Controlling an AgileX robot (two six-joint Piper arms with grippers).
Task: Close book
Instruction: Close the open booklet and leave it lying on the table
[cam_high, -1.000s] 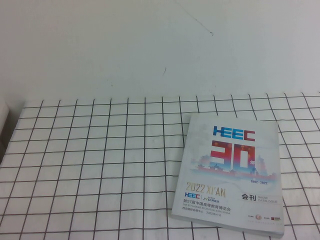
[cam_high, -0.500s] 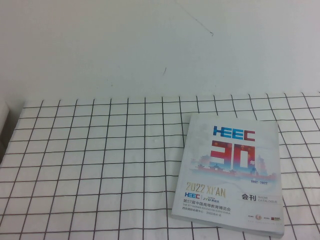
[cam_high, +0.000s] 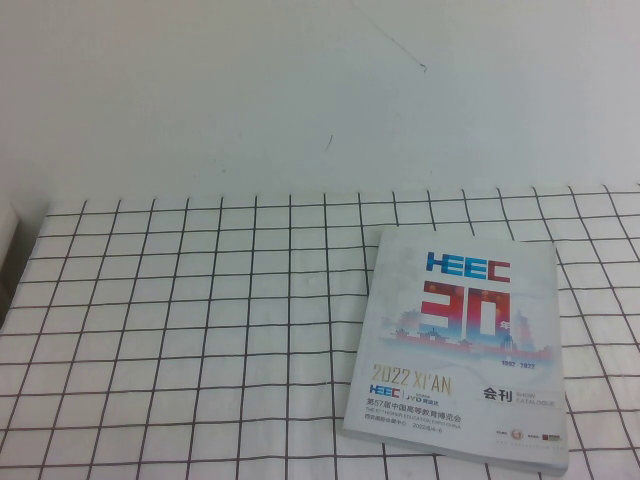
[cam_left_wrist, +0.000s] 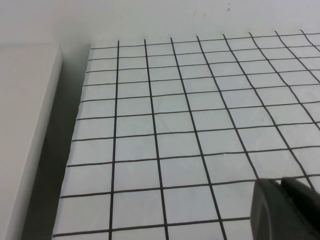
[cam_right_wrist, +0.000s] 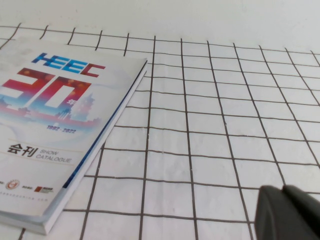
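Lying closed and face up, the book (cam_high: 462, 345) sits in the lower right of the high view on the checked cloth (cam_high: 200, 330), exactly where it lay a second ago; nothing has shifted. The left gripper (cam_left_wrist: 285, 210) hangs over bare cloth. The right gripper (cam_right_wrist: 287, 212) hangs over cloth near the book, apart from it. I cannot tell how far either claw is open.

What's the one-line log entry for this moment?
book: closed, flat on cloth | left gripper: above bare cloth | right gripper: above cloth beside book, not touching
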